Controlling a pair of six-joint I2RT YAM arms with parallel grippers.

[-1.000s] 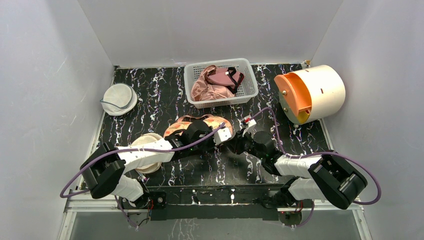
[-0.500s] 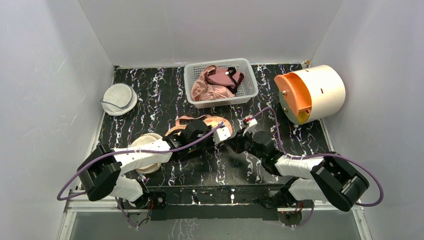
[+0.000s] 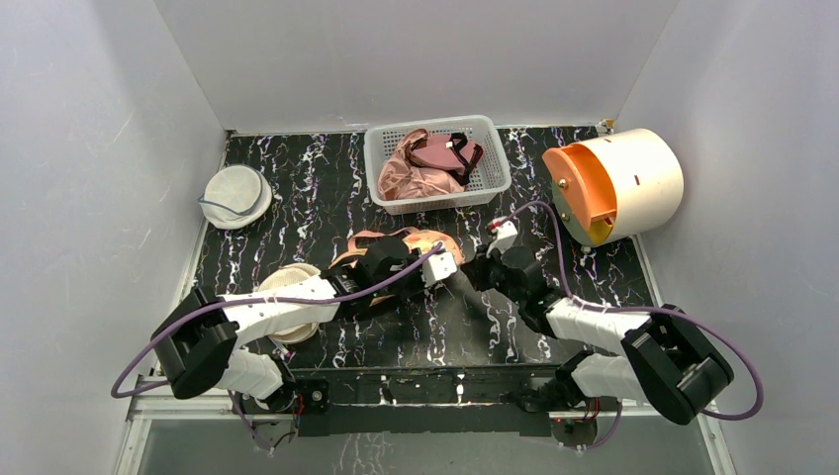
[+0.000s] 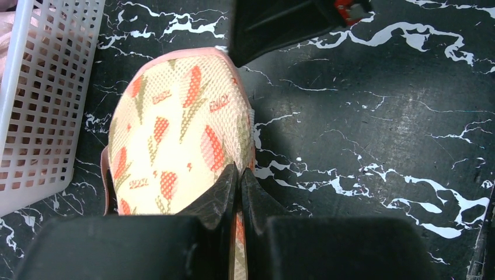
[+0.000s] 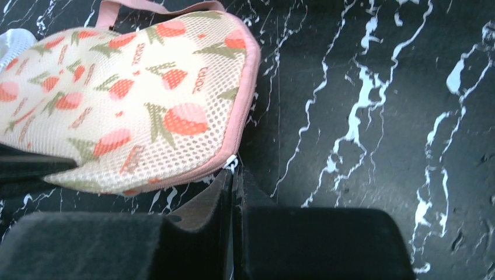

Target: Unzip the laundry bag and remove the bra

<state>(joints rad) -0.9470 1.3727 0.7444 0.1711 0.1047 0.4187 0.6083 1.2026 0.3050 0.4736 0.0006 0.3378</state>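
Observation:
The peach laundry bag (image 3: pixel 420 241) lies mid-table, partly under my left arm. It also shows in the left wrist view (image 4: pixel 175 134) and in the right wrist view (image 5: pixel 134 99). My left gripper (image 4: pixel 240 170) is shut on the bag's pink-edged rim at its near side. In the top view the left gripper (image 3: pixel 427 269) sits over the bag. My right gripper (image 5: pixel 234 170) is shut on the small white zip pull (image 5: pixel 232 163) at the bag's right edge, and in the top view the right gripper (image 3: pixel 473 271) is just right of the bag. The bra is in the white basket.
A white basket (image 3: pixel 495 166) with a pink satin garment (image 3: pixel 406 173) and a maroon bra (image 3: pixel 450 151) stands at the back. A cream and orange drum (image 3: pixel 613 183) lies at the right. One round pouch (image 3: pixel 235 195) lies far left and another round pouch (image 3: pixel 287 279) lies under my left arm.
My right wrist has shifted a little toward the back and right while still pinching at the bag's edge. My left arm has barely moved.

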